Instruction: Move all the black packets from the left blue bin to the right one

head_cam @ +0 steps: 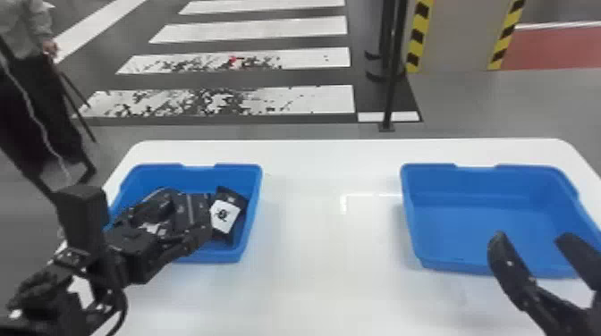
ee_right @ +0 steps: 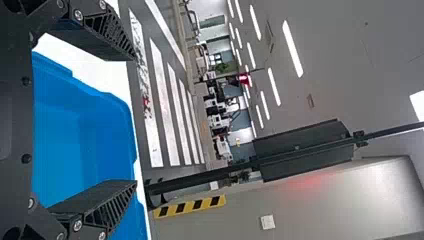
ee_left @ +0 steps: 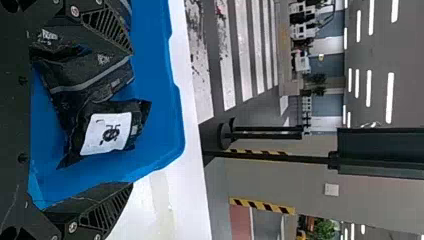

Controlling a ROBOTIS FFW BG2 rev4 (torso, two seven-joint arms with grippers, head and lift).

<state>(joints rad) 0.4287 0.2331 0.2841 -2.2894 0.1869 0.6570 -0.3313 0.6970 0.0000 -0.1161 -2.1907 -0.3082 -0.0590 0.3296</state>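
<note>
The left gripper [head_cam: 190, 214] is spread wide over the left bin [head_cam: 252, 214], its two flat fingers well apart, with a packet [ee_left: 107, 131] showing between them in the left wrist view. The fingers are black and tapering, with ribbed, lattice-like sides. They point away from the robot and to the right, angled across the left bin. Behind them the left arm [head_cam: 49, 290] slants in past the left bin's near left corner, all blocky black joints, with an upright squared block and a thin looping cable.

The packets lie heaped inside the left bin, dark, soft and creased, with a faint sheen. One has a pale stripe; the one toward the left bin's right wall has a white four-sided label with a round black mark. The left bin itself is smooth blue plastic with rounded corners and a shallow notch in its far rim.

Well to the right of the left bin, and a little nearer the robot, the right gripper [head_cam: 532, 239] also stands wide, fingers forward, with the similar blue right bin [head_cam: 474, 223] behind them. Around the left bin spreads the glossy white table [head_cam: 331, 232]; beyond it, worn white stripes [head_cam: 304, 99] cross grey floor.
</note>
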